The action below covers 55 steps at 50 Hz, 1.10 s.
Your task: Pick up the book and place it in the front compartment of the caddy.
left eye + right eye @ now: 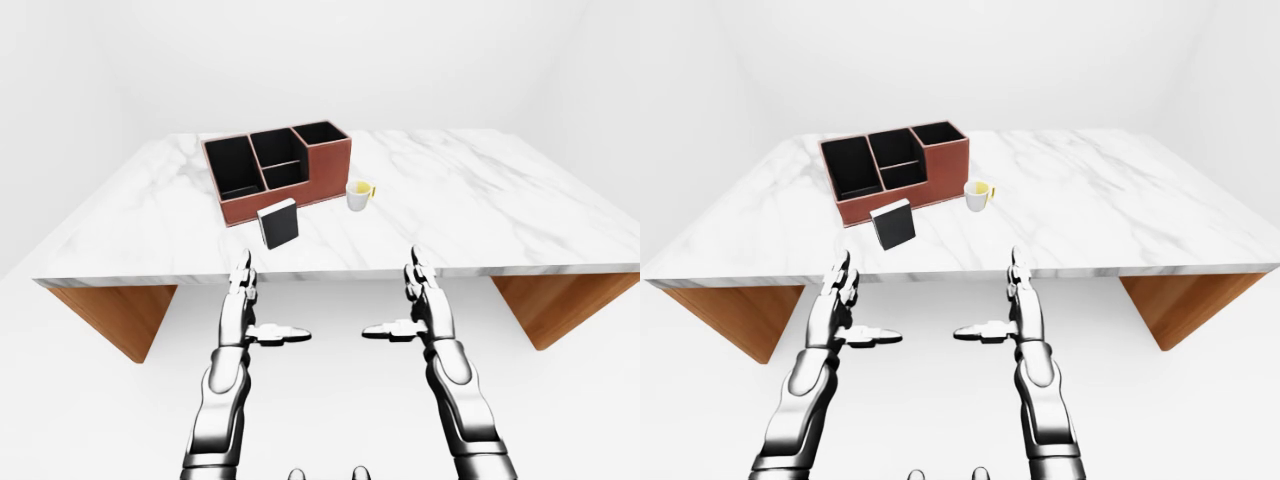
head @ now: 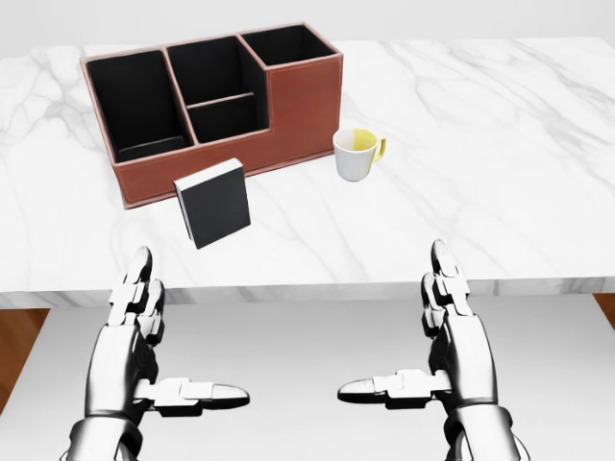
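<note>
A black book with white page edges stands upright on the marble table, just below the caddy in the head view. The reddish-brown caddy has several black-lined compartments, all apparently holding nothing. My left hand and right hand are both open, fingers pointing up and thumbs turned toward each other. They hang below the table's near edge and touch nothing. The left hand sits lower left of the book.
A white mug with a yellow inside stands right of the caddy's lower corner. The table's near edge runs across the head view above my hands. Wooden legs show under each end.
</note>
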Available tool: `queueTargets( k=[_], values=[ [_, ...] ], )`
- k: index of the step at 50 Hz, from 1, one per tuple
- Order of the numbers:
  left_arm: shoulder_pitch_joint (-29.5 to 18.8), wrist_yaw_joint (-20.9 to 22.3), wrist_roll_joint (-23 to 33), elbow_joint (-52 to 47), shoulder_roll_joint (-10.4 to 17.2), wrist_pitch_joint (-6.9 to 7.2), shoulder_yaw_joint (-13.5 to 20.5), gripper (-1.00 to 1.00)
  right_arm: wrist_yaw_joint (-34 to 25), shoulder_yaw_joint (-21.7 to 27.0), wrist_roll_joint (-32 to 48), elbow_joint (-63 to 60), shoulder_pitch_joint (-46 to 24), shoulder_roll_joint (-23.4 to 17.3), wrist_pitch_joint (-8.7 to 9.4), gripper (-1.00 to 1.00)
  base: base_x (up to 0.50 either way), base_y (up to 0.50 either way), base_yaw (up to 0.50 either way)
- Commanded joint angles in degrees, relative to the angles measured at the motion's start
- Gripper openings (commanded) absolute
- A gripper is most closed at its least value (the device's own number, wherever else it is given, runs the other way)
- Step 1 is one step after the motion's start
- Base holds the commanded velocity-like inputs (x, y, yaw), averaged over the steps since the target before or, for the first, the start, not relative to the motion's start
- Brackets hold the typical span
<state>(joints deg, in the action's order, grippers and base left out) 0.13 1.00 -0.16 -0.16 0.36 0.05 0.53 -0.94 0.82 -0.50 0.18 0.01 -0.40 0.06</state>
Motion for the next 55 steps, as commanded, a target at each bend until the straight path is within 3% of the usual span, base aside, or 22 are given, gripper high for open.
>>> queueTargets(
  k=[1,4,20,25,34,38,55],
  values=[
    [0.32,1.68,0.28,-0.43,0.49,0.23,0.48,1.00,-1.52,1.30,-0.77,0.98,-0.16,-0.67,0.07,1.00,0.00,0.00,0.00],
    [0.18,1.68,0.35,0.15,0.45,0.02,0.56,1.00,-1.56,1.22,-0.67,0.98,-0.07,-0.67,0.17,1.00,0.00,0.00,0.00],
    [0.76,1.92,0.09,-2.81,0.18,2.54,0.10,1.00,-1.59,0.87,0.12,0.13,0.31,-0.61,0.95,1.00,0.00,0.00,0.00],
    [0.84,1.81,0.45,-2.21,0.02,2.08,-0.38,1.00,-1.41,0.59,0.67,-0.20,0.68,-0.52,1.43,1.00,0.00,0.00,0.00],
    [0.92,1.80,0.85,-3.36,-0.05,3.34,-0.88,1.00,-1.57,0.69,0.65,-2.41,0.99,-0.54,3.94,1.00,0.00,0.00,0.00],
    [1.11,1.85,0.71,-5.13,0.04,4.89,-0.69,1.00,-1.51,0.26,1.13,-3.85,1.56,-0.44,4.93,1.00,0.00,0.00,0.00],
    [1.20,1.94,1.05,-15.29,-0.12,4.95,-1.76,1.00,-2.94,0.90,0.51,-19.33,3.15,-0.75,4.94,1.00,0.00,0.00,0.00]
  ],
)
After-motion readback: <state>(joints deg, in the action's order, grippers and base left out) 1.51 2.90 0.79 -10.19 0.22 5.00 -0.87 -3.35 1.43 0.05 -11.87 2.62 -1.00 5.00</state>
